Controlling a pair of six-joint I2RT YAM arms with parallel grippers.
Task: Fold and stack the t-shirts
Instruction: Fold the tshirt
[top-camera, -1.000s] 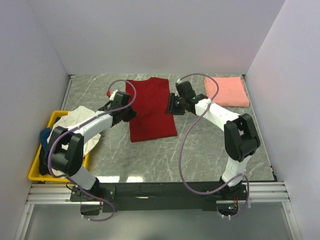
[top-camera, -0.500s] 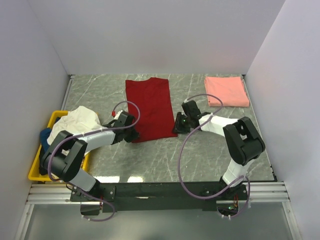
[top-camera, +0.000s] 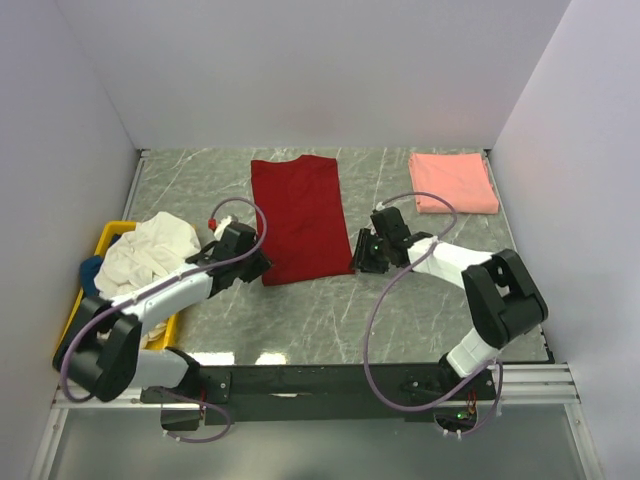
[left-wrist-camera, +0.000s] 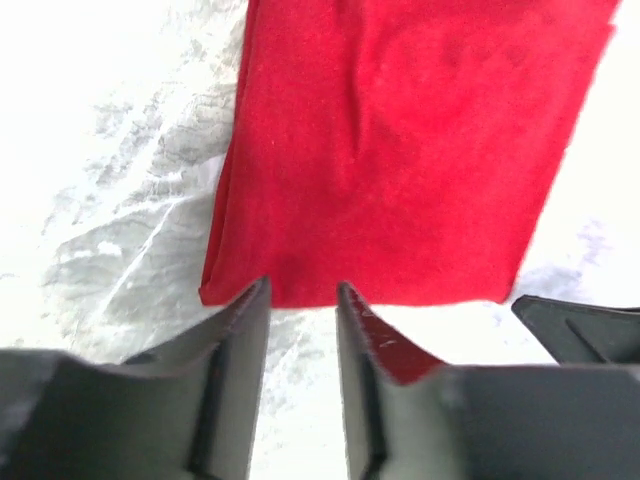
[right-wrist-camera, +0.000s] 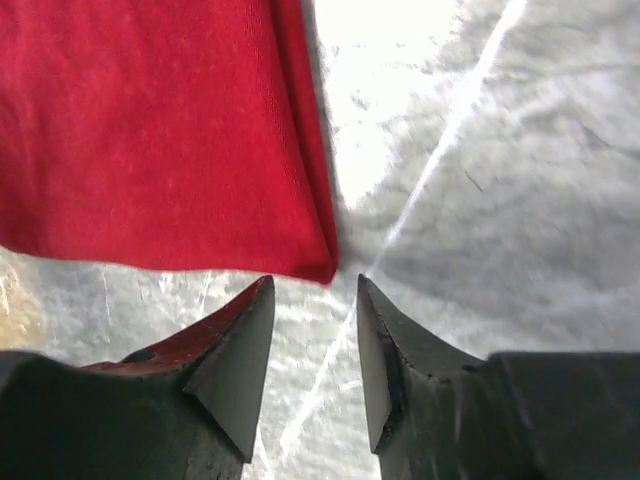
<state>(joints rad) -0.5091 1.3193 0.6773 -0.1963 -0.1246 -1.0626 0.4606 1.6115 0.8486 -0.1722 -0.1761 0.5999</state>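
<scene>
The dark red t-shirt (top-camera: 300, 218) lies flat as a long folded strip in the middle of the table. It also shows in the left wrist view (left-wrist-camera: 400, 150) and the right wrist view (right-wrist-camera: 160, 130). My left gripper (top-camera: 257, 267) is open and empty just short of its near left corner (left-wrist-camera: 215, 295). My right gripper (top-camera: 362, 250) is open and empty just short of its near right corner (right-wrist-camera: 322, 270). The salmon-pink t-shirt (top-camera: 453, 182) lies folded at the back right. The cream-white t-shirt (top-camera: 150, 250) is heaped over the bin, with the blue one (top-camera: 90, 272) under it.
The yellow plastic bin (top-camera: 72, 335) stands at the left edge of the marbled table (top-camera: 330, 310). White walls close in the back and both sides. My right gripper's finger shows at the lower right of the left wrist view (left-wrist-camera: 580, 320).
Both grippers have come back toward me along the red shirt's sides and now sit at its near corners, lower to the table. The shirt lies as before.
</scene>
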